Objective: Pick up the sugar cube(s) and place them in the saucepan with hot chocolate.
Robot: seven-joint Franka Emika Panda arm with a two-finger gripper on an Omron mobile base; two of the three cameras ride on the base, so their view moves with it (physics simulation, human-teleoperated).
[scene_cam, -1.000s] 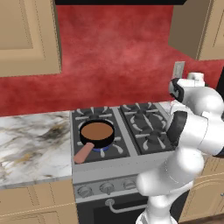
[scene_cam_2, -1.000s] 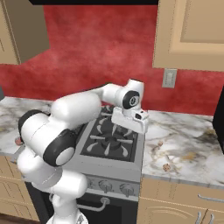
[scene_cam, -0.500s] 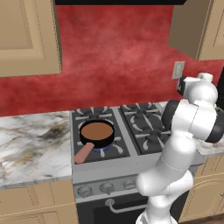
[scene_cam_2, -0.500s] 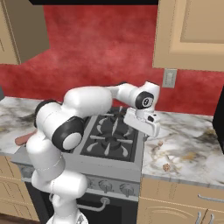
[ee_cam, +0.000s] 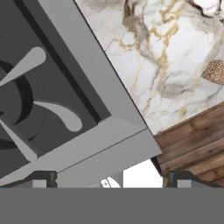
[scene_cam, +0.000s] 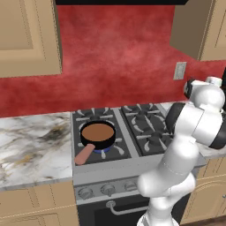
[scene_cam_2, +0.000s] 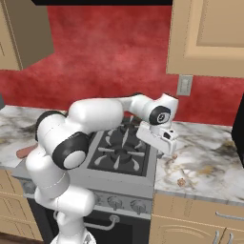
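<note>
The saucepan with hot chocolate (scene_cam: 98, 134) sits on the near left burner of the stove (scene_cam: 128, 132), brown liquid filling its black bowl and its salmon-pink handle (scene_cam: 84, 154) pointing toward the near left corner of the cooktop. In the right base view only the tip of that handle shows, at the far left edge behind the arm.

A small brownish sugar cube (scene_cam_2: 181, 181) lies on the marble tabletop (scene_cam_2: 209, 164) to the right of the stove, close to the near edge. In the hand view a speckled tan lump (ee_cam: 214, 71) rests on the same marble at the right edge of the picture; whether it is the same cube cannot be told.

The gripper (scene_cam_2: 164, 143) hangs over the seam where the stove's right edge meets the tabletop, well apart from the saucepan and above and left of the cube. Its fingers (ee_cam: 43, 178) stand spread wide and hold nothing; between them the hand view looks down on the stove's grey rim, the marble and the wooden floor (ee_cam: 192, 144).

A wall outlet (scene_cam_2: 184, 85) sits on the red backsplash behind the arm.
</note>
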